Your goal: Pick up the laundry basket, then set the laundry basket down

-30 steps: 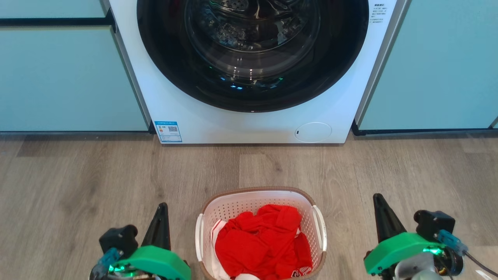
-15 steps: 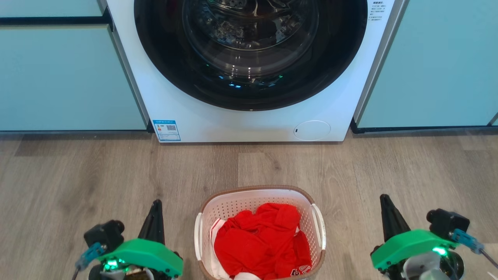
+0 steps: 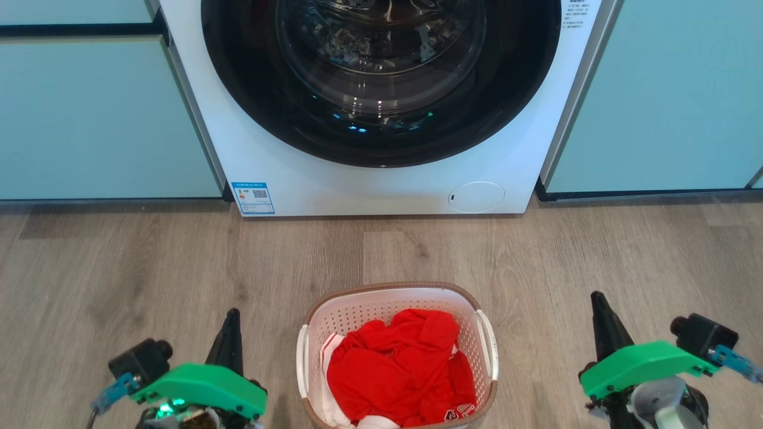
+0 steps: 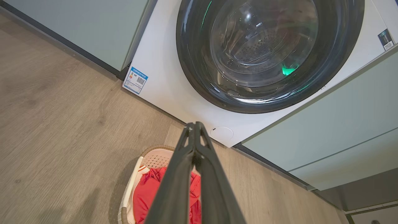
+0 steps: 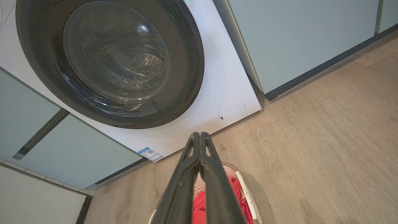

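The laundry basket [image 3: 390, 301], white and perforated with a brown rim, stands on the wood floor at the bottom middle of the head view, with red clothes [image 3: 400, 369] inside. White handles [image 3: 488, 344] run along both its sides. My left gripper [image 3: 230, 317] is to the basket's left and apart from it, shut and empty. On the other side my right gripper [image 3: 598, 300] stands well clear of the basket, shut as well. In the left wrist view the closed fingertips [image 4: 194, 125] rise over the basket [image 4: 154, 155]. The right wrist view shows the tips [image 5: 199, 134] above the basket's handle [image 5: 247, 193].
A white front-loading washer [image 3: 381, 173] with a dark round door [image 3: 381, 77] stands straight ahead, close behind the basket. Pale blue-green cabinets [image 3: 101, 119] flank it on both sides. Wood floor [image 3: 119, 268] lies open to the left and right of the basket.
Both grippers have spread outward, away from the basket's sides, the left one staying about level in the view. The head camera has tipped slightly, shifting the washer up.
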Controlling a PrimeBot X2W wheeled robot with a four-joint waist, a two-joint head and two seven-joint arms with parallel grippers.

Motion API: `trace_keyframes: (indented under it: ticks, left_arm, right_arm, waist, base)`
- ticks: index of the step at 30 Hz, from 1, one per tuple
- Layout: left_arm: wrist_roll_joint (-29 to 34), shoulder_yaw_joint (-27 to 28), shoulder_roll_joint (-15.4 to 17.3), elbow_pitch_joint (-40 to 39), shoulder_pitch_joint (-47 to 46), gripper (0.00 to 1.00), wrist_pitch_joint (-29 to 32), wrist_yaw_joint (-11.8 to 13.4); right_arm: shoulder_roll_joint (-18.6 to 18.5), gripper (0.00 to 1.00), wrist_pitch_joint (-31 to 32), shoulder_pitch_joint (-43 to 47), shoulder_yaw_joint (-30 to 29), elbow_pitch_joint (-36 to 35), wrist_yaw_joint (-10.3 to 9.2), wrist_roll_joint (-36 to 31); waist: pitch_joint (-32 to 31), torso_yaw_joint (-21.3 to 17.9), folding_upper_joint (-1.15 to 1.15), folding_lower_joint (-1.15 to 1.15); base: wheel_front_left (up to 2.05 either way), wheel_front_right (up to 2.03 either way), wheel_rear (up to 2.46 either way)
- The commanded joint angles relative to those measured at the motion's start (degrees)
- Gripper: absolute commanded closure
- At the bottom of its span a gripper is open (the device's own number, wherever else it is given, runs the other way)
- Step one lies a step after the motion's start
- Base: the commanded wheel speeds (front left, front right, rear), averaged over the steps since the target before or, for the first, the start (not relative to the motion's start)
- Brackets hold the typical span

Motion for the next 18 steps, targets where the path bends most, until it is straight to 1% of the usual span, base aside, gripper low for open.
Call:
trace_keyframes:
  ticks: [1,18]
  left_arm:
    - [-1.65,1.79,0.83,-1.67,-3.90,1.00,0.41,-0.46]
    - [-12.17,4.63,1.00,-1.21,-4.98,1.00,3.04,-2.37]
  right_arm:
    - [-0.80,1.00,0.58,-3.10,-0.28,-1.88,0.10,1.83]
    - [-0.91,1.00,3.21,-3.77,-1.99,-1.86,0.13,12.67]
  waist:
    - [0.05,-0.04,0.00,0.00]
    - [0.51,-0.42,0.00,0.00]
  base:
    - [0.00,0.00,0.00]
    - [0.00,0.00,0.00]
